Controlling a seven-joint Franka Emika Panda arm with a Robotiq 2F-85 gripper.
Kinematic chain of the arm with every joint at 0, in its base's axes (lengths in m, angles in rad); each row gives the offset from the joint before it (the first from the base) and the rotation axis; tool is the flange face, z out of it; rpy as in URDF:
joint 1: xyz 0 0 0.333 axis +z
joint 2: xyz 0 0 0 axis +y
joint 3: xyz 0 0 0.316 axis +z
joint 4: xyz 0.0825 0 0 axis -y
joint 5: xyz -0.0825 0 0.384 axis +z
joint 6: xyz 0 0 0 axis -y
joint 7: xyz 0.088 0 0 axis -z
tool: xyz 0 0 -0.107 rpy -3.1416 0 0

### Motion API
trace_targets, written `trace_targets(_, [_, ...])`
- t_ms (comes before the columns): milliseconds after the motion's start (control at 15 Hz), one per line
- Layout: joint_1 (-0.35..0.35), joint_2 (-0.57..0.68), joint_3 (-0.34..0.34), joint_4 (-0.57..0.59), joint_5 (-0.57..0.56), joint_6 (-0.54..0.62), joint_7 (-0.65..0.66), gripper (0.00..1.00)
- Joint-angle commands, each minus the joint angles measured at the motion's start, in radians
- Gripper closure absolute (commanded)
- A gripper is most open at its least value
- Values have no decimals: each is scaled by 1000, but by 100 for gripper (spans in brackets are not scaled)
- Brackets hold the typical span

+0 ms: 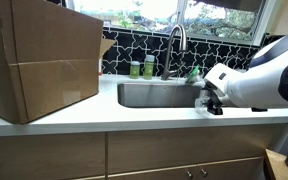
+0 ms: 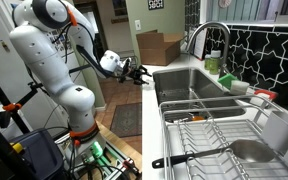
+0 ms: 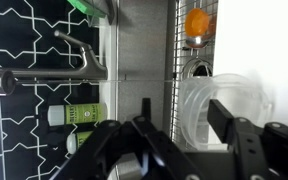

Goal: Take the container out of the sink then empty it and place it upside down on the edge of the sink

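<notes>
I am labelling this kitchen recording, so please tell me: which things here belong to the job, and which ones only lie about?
For the job:
clear round plastic container
stainless steel sink
black robot gripper, open

Lying about:
brown cardboard box
green bottles
curved metal faucet
wire dish rack

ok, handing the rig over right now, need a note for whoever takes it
Claw: open and empty, hovering at the edge of the sink in both exterior views.
Container: clear plastic, visible in the wrist view and one exterior view, just ahead of the open claw. It is not gripped. It looks to be down in the sink area, but I cannot tell which basin.
Done: nothing yet, container not lifted.
Left: grasp it, lift it out, empty it, set it upside down on the sink edge.
</notes>
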Motion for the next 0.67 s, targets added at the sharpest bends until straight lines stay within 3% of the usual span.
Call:
trace_targets(0, [10,-14,-2,-9,4,16,-1,8])
trace_targets(67, [11,-19,-3,-9,-5,26,11,1])
trace_targets(400, [13,-60,-15,-9,-6,141,67,0])
trace_targets(600, [20,-77,16,-7,-190,158,147,0])
